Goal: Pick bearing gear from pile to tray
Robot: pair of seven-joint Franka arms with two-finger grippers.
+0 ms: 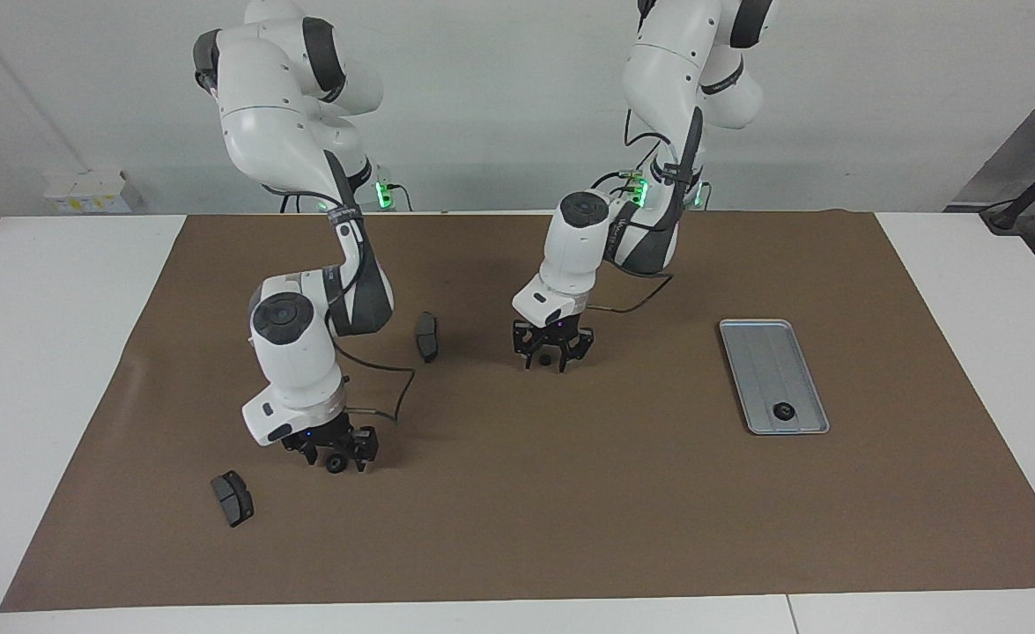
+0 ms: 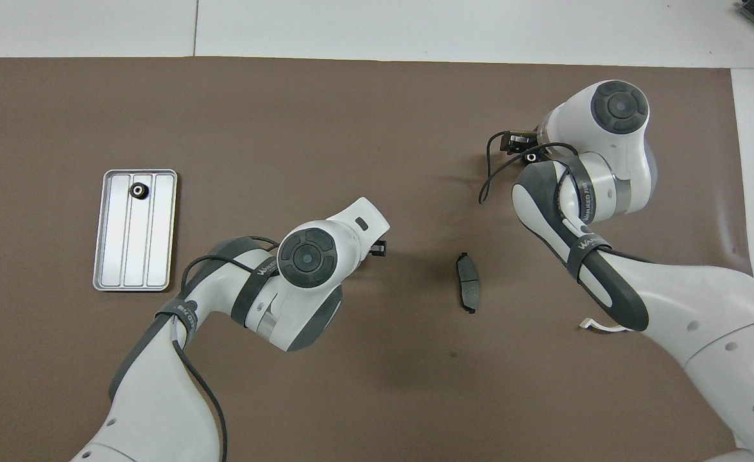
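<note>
I centre both half-open tools, left tool (image 1: pixel 552 359) and right tool (image 1: pixel 337 460), astride their black rings (image 1: pixel 546 359) before squeezing.

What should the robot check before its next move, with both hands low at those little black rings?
1. Left hand straddles the middle ring, one finger on each side: ok.
2. Right hand straddles the outer ring toward the right arm's end of the table: ok.
3. Fingers closed firmly on either ring: not ok, both hands look open.
4. Tray has bare room beside the tray ring lying in it: ok.
5. Brake pad beside the left hand lies apart from it: ok.
</note>
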